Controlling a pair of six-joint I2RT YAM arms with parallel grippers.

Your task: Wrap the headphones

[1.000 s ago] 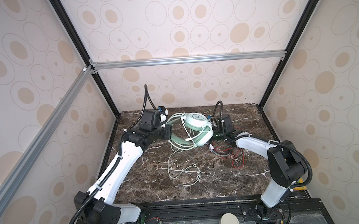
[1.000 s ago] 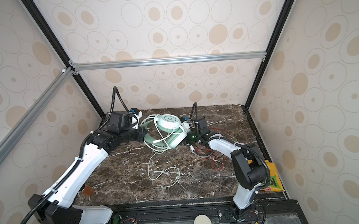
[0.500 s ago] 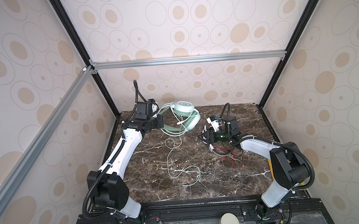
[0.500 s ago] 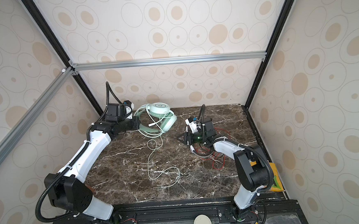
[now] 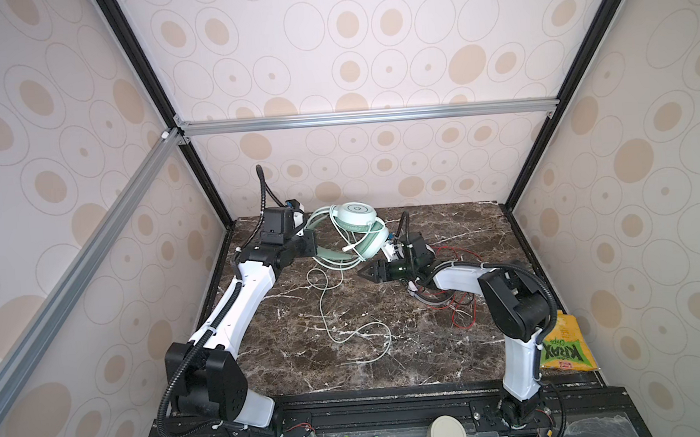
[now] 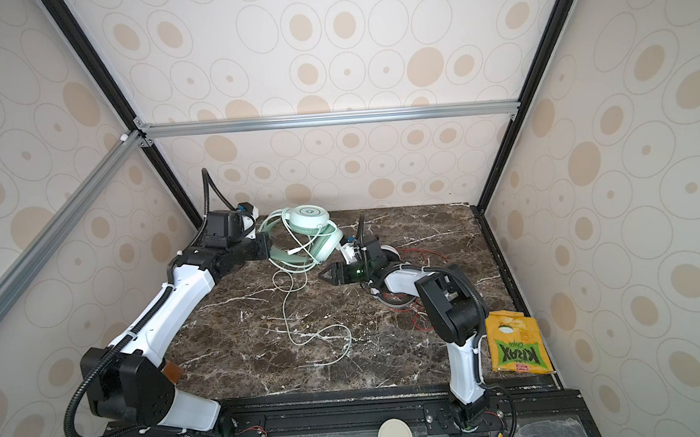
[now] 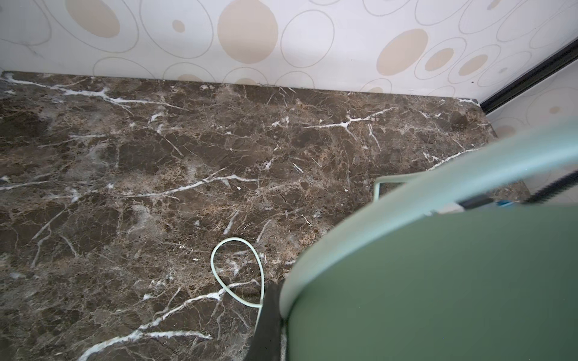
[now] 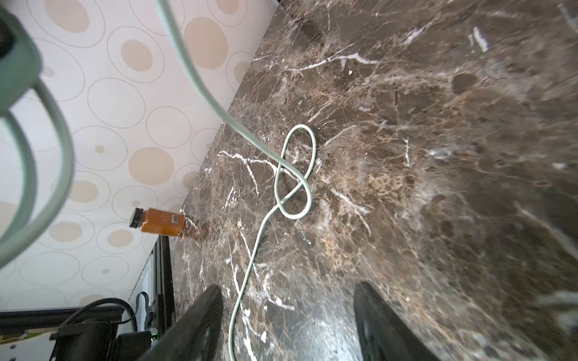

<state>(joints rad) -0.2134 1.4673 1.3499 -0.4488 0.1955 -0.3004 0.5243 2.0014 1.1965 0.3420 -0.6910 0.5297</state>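
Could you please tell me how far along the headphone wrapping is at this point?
Done: a few turns of pale green cable cross the mint-green headphones. In hand: the left gripper holds them up by the headband; the right gripper is open, empty. Left: much of that cable lies looped on the table, and the white headphones have their red cable loose.

Two headphones [image 5: 357,227], one chips bag [image 5: 564,348], one bottle [image 8: 159,222].

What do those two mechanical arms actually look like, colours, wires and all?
The left arm and right arm have glossy white shells between chunky black joints. A ribbed black cable hose runs along each. Both end in black grippers: the right gripper shows two tapered fingers; the left gripper looks blocky, its tips hidden.
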